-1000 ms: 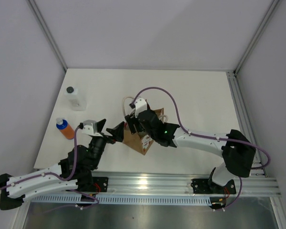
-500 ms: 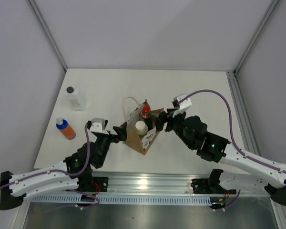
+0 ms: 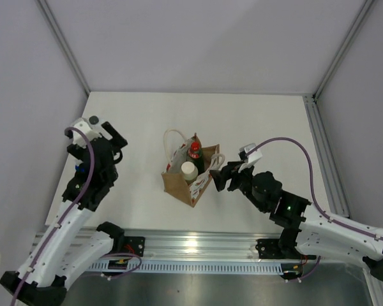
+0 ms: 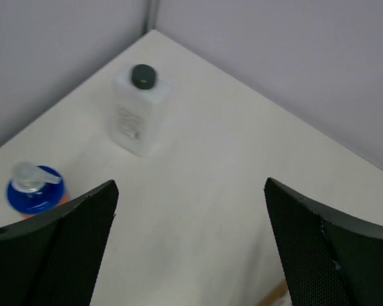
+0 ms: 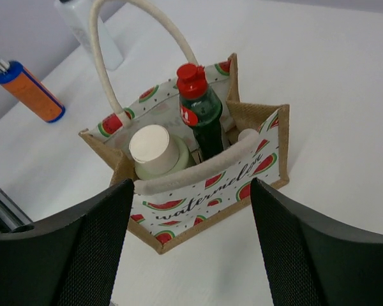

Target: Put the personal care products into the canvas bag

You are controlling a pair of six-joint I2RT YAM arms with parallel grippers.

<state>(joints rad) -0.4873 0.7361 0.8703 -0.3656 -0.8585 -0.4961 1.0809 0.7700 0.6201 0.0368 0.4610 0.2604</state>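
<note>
The bag [image 3: 179, 186] stands upright near the middle of the table [image 3: 262, 121], mouth open, with one cream handle arching over its far side. Two bottles stand inside it: the red-cap bottle [image 3: 195, 152], and the cream-cap bottle [image 3: 188, 169] touching it at about 7 o'clock. The right wrist view shows both upright, the red cap rising above the bag's rim. The right gripper [image 3: 220, 177] hangs just beside the bag at 3 o'clock. Its jaws are spread and hold nothing, and its camera looks down into the bag between them. From the bag, the clear bottle [image 4: 139, 111] stands well apart at 10 o'clock, near the table's far left corner. The orange bottle [image 4: 33, 191] is near the left edge at 9 o'clock. Both are upright on the table and apart from each other. The left gripper [image 4: 188, 191] hovers above these two with its jaws wide apart and empty. The clear bottle lies at 11 o'clock in its view and the orange bottle at 9 o'clock, beside the left finger.
</note>
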